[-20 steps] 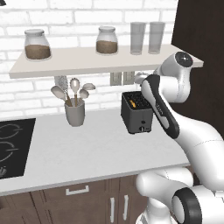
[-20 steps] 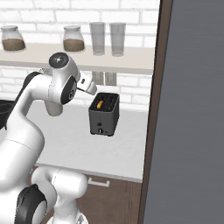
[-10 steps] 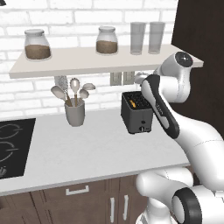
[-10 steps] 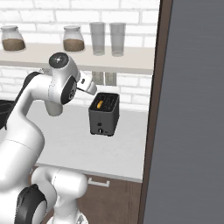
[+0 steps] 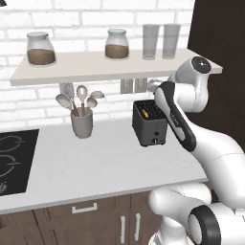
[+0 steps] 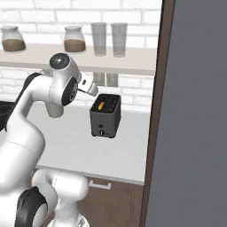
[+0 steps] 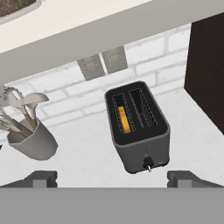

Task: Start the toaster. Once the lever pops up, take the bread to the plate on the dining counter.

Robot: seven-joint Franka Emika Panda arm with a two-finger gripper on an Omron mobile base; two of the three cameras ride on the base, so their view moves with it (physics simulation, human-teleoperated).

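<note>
The dark grey toaster [image 5: 150, 123] [image 6: 105, 116] [image 7: 138, 131] stands on the white worktop against the brick wall, under the shelf. The orange-yellow bread [image 7: 124, 119] [image 6: 102, 106] sits down inside one of the two top slots. A small black knob [image 7: 148, 163] shows low on the toaster's front. My gripper [image 7: 113, 179] hovers above and in front of the toaster, open, with nothing between its fingertips [image 7: 43, 178]. The plate and the dining counter are out of view.
A grey utensil cup [image 5: 82, 125] [image 7: 33, 140] stands left of the toaster. The shelf [image 5: 95, 67] overhead carries jars and glasses. A black hob [image 5: 12, 160] lies at the far left. A tall dark panel [image 6: 195, 111] closes off the right side.
</note>
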